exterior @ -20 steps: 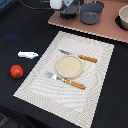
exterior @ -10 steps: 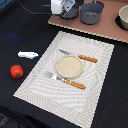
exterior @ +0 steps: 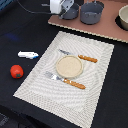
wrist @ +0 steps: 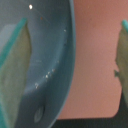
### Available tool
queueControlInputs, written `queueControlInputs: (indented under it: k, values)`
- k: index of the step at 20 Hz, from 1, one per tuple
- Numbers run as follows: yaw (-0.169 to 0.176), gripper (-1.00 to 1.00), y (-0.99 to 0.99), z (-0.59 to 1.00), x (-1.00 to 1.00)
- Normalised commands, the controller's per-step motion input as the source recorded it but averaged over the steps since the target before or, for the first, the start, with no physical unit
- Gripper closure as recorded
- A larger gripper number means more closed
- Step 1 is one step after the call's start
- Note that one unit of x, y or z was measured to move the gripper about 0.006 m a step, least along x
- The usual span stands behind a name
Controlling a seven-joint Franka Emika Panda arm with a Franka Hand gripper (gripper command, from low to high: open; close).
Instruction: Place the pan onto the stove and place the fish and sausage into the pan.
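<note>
The dark-grey pan (exterior: 71,12) sits at the exterior view's left end of the pinkish-brown stove (exterior: 107,31). My gripper (exterior: 63,7) is right over it. In the wrist view the gripper (wrist: 67,60) is open, and the pan's wall (wrist: 55,55) runs between the two fingers, one finger (wrist: 12,70) inside the pan and the other outside over the stove (wrist: 97,55). The white and blue fish (exterior: 27,54) and the red sausage (exterior: 16,71) lie on the black table, left of the placemat and far from the gripper.
A larger grey pot (exterior: 92,12) stands on the stove next to the pan, and another vessel (exterior: 123,17) is at its right end. A striped placemat (exterior: 35,82) holds a beige plate (exterior: 69,66) and orange-handled cutlery (exterior: 75,83).
The gripper seems to have come down slightly over the pan. The fish, the sausage and the placemat things have not moved.
</note>
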Motion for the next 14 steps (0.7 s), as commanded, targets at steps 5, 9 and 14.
queueControlInputs:
  k: [5, 9, 14]
  values:
    - [-0.029, -1.0, -0.63, 0.83, -0.04]
    - [-0.006, -1.0, -0.95, 0.41, 0.0]
    - [0.0, -1.0, -1.0, 0.08, 0.0]
